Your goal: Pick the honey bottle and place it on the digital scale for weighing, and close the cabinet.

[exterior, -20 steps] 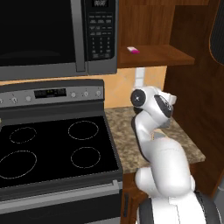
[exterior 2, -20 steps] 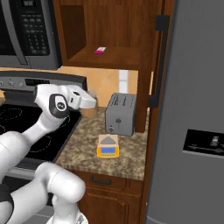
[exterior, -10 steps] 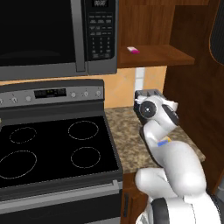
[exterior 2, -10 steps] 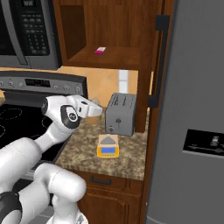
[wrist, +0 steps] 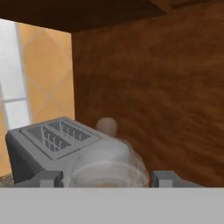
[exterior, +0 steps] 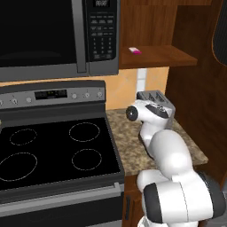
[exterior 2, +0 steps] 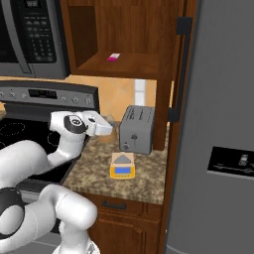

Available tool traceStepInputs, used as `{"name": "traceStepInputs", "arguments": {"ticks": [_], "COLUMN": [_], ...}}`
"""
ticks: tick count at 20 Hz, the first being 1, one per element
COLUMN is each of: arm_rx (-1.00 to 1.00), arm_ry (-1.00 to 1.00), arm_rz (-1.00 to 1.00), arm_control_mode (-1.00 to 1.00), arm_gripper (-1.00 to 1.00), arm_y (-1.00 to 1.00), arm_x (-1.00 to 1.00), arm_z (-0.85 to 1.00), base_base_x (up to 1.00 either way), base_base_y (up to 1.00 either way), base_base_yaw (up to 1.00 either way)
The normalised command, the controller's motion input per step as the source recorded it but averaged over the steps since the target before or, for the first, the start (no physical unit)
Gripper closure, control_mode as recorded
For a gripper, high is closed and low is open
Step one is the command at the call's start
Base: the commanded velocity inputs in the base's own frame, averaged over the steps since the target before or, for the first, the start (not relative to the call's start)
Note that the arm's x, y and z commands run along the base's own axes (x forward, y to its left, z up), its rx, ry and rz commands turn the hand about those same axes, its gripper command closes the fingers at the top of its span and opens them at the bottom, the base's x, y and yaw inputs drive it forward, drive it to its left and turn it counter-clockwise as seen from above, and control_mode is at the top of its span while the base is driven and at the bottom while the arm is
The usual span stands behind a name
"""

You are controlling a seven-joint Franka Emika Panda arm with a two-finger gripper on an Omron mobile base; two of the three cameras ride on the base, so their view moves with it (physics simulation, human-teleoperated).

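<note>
Your pincer (wrist: 105,178) stands open, its two tips on either side of the honey bottle (wrist: 107,159), which sits on the worktop (exterior 2: 144,173) just beside the toaster (exterior 2: 137,129). You see the scale (exterior 2: 122,165) in front of the toaster, apart from the bottle.

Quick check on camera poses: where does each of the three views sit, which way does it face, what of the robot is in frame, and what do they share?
Left base view: behind the arm on its left, facing forward and down over the stove and microwave; the white arm rises at lower right.
Right base view: behind on the right, facing the counter, scale and fridge; the arm rises at lower left.
Hand view: on the hand, looking along the tool at a pale rounded bottle; fingertips at the bottom.
Shared: all three show the toaster; both base views show the open cabinet shelf.
</note>
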Motion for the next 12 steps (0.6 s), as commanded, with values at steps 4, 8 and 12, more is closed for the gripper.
{"name": "traceStepInputs", "arguments": {"ticks": [4,8,12], "arm_rx": [-0.08,-0.04,0.0], "arm_ry": [0.02,0.07,0.03], "arm_rz": [-0.15,-0.19,-0.09], "arm_control_mode": [-1.0,-1.0,-1.0], "arm_gripper": [1.0,1.0,1.0], "arm_y": [0.0,0.0,-0.1], "arm_x": [0.13,0.04,0.04], "arm_z": [-0.45,-0.27,-0.16], "base_base_x": [0.0,0.0,0.0], "base_base_y": [0.0,0.0,0.0], "base_base_yaw": [0.0,0.0,0.0]}}
